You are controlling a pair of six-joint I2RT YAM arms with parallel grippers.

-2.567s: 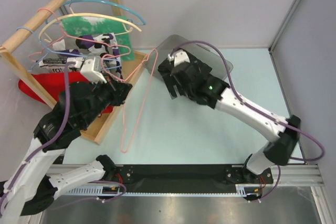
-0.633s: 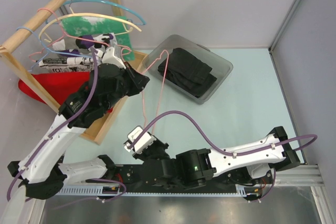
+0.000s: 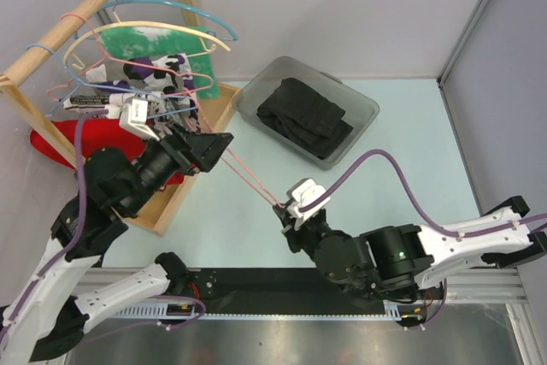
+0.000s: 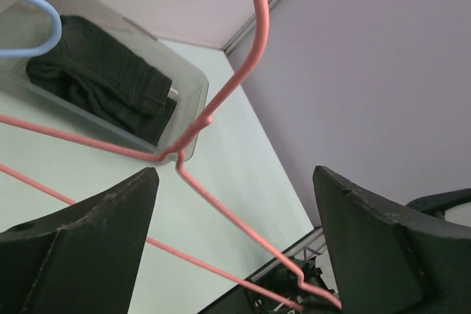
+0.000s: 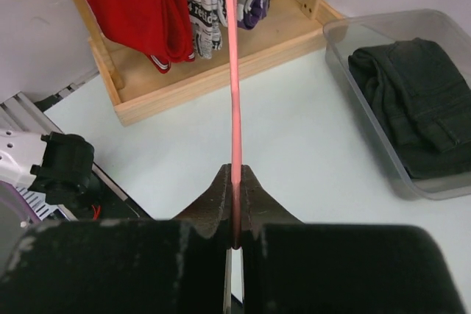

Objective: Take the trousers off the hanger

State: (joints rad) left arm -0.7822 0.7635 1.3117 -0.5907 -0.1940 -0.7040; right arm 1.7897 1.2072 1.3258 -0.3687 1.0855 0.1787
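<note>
Squarely within the pinched right gripper (image 5: 235, 182) runs the hanger (image 5: 232, 71).

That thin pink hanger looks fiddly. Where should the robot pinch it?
The end corner of the hanger, where its two wires meet, fingers closing across it from both sides, as the right gripper does. The wire is thin and looks stiff, so the corner seats squarely between the fingers; a straight run would probably slip or twist.
</note>
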